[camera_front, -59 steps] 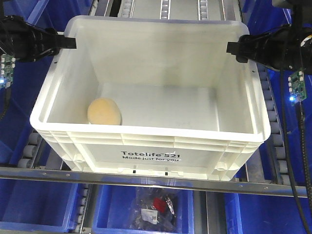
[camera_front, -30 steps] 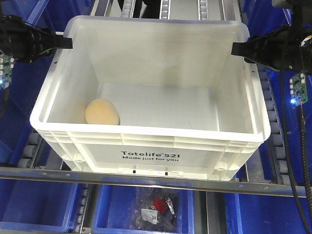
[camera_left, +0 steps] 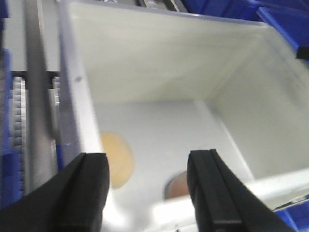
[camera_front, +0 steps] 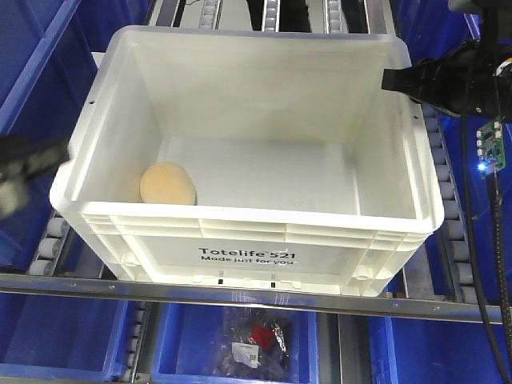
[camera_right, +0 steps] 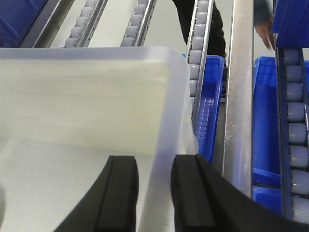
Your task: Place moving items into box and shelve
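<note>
The box (camera_front: 240, 214), a white crate printed "Totelife 521", sits on the roller shelf. A pale yellow moving item (camera_front: 168, 184) lies at its left front. In the left wrist view this lump (camera_left: 117, 157) shows beside a pinkish-brown one (camera_left: 177, 186); the front view hides the pinkish one behind the front wall. My left gripper (camera_front: 28, 164) is a blur outside the box's left front corner. It stands open (camera_left: 147, 188) and holds nothing. My right gripper (camera_front: 392, 80) is on the right rim near the back corner. Its fingers (camera_right: 190, 193) straddle and pinch the wall (camera_right: 164, 96).
Blue bins (camera_front: 48, 336) line both sides and the level below. One of them holds a clear bag with a red item (camera_front: 256, 340). Roller tracks (camera_front: 448, 240) flank the crate, and a metal rail (camera_front: 240, 292) runs across its front. A dark figure (camera_right: 200, 24) stands behind the shelf.
My left gripper has let go of the left rim and swung to the front left, open. The right gripper stayed in place. The box and the yellow lump stay put.
</note>
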Controlling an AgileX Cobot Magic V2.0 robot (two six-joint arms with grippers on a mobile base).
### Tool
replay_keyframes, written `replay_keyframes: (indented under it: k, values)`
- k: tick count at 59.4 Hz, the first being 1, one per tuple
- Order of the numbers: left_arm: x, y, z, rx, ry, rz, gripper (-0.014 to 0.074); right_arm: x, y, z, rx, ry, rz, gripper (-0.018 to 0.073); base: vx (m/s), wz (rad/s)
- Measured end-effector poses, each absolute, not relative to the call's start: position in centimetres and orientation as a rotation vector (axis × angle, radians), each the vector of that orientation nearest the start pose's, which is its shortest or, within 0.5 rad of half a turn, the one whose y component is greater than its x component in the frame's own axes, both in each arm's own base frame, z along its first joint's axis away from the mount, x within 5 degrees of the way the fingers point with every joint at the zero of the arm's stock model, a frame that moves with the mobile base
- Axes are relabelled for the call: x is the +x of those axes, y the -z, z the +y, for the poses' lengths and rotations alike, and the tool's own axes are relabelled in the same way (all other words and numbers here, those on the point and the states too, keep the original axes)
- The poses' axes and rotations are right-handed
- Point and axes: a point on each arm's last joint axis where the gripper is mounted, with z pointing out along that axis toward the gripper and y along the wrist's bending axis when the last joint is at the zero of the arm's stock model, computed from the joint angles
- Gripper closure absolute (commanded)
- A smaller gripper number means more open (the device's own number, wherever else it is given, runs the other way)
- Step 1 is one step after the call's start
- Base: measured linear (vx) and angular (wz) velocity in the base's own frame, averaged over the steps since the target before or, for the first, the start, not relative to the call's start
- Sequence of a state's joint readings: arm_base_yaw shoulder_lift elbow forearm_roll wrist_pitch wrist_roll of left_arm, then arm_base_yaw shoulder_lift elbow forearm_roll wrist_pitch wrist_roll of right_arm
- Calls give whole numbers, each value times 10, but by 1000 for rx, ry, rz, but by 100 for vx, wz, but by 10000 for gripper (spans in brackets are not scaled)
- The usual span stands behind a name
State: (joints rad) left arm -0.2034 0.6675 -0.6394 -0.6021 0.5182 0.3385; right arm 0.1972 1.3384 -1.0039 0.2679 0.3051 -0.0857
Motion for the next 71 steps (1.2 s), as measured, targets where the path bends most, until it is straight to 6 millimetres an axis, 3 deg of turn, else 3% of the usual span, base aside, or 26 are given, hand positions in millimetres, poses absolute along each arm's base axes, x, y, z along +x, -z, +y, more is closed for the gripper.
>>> replay_keyframes:
  k: [7, 16, 25, 36, 71]
  values:
    - [89, -310, -32, 108, 414, 1874, 171, 291, -320, 66, -78, -301, 2124, 321, 0, 0]
    - [66, -276, -16, 71, 271, 1736, 277, 292, -320, 66, -76, -302, 2123, 320, 0, 0]
    - [56, -241, -12, 96, 225, 1651, 427, 292, -320, 66, -76, -302, 2123, 320, 0, 0]
    - [55, -192, -11, 90, 203, 1677, 605, 292, -320, 66, -76, -302, 2123, 321, 0, 0]
    - [56, -193, -10, 45, 210, 1630, 603, 292, -320, 66, -76, -302, 2124, 317, 0, 0]
